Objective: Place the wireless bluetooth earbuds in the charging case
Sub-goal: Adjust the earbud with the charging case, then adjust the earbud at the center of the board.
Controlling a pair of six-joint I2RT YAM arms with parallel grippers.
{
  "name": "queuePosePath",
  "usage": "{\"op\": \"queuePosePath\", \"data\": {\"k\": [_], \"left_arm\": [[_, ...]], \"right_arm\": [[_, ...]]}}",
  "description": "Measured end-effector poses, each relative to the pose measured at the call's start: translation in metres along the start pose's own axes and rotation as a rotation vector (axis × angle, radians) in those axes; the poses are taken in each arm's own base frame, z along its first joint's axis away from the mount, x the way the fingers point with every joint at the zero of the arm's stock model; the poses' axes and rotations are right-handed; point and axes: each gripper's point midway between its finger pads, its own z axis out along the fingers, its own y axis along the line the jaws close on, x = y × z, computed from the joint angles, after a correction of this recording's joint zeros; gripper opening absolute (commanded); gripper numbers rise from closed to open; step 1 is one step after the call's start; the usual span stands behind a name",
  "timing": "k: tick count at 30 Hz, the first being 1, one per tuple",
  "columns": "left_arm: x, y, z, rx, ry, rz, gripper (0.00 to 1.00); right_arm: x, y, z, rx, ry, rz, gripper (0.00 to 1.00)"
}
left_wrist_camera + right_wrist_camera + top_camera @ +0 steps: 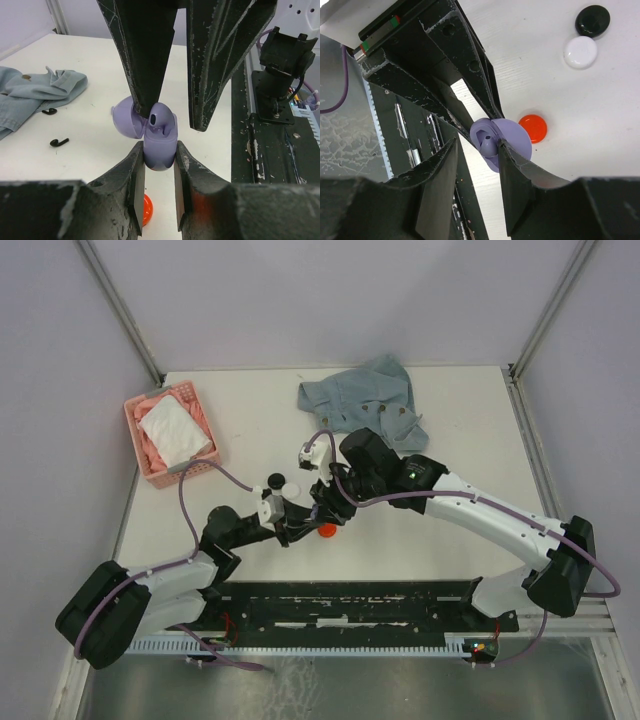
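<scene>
Left gripper [159,149] jaws are clamped on the lilac egg-shaped plastic charging case [160,159], lid open, steadying it for the right gripper [477,145]. The right jaws are apart, straddling the lilac plastic earbud [160,122] seated in that case, probably pressing it home. Small hooked black earbuds [59,142] lie well apart from the case; a red round case [532,128] sits just beside it.

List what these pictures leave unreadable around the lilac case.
- Top external: the lilac charging case is buried under the left gripper and right gripper.
- Left wrist: part of the case's interior, covered by a right jaw; one lilac earbud shows.
- Top external: the black earbuds, hidden under the right arm.
- Left wrist: the red case, mostly behind the left jaws.
</scene>
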Motion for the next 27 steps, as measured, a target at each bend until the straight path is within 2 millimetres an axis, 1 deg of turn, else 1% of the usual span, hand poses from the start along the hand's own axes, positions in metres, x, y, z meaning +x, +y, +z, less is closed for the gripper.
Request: {"op": "queuePosePath", "data": {"k": [5,10,13,17,19,22,25,27], "left_arm": [[-0.001,0.001,0.001,-0.004,-0.005,0.003,0.03],[0.004,0.001,0.002,-0.004,0.007,-0.039,0.03],[0.003,0.0,0.002,-0.003,0.001,-0.045,0.03],[0.0,0.001,0.002,-0.004,-0.01,-0.045,0.03],[-0.001,0.002,0.003,-0.01,-0.012,-0.045,0.03],[-0.001,0.008,0.002,-0.049,-0.013,-0.048,0.03],[0.002,0.019,0.001,-0.11,-0.007,-0.056,0.03],[0.004,0.028,-0.001,-0.156,-0.002,-0.068,0.03]], "right_arm": [[-0.005,0.002,-0.001,-0.005,-0.009,-0.015,0.49],[-0.015,0.011,-0.004,-0.046,-0.034,-0.029,0.49],[-0.02,0.015,-0.005,-0.066,-0.049,-0.036,0.49],[-0.019,0.015,-0.005,-0.062,-0.047,-0.035,0.5],[-0.019,0.011,-0.004,-0.041,-0.046,-0.034,0.51],[-0.017,0.001,-0.005,0.012,-0.038,-0.026,0.52],[-0.013,-0.013,-0.008,0.081,-0.022,-0.004,0.52],[-0.009,-0.031,-0.012,0.151,-0.01,0.033,0.53]]}}
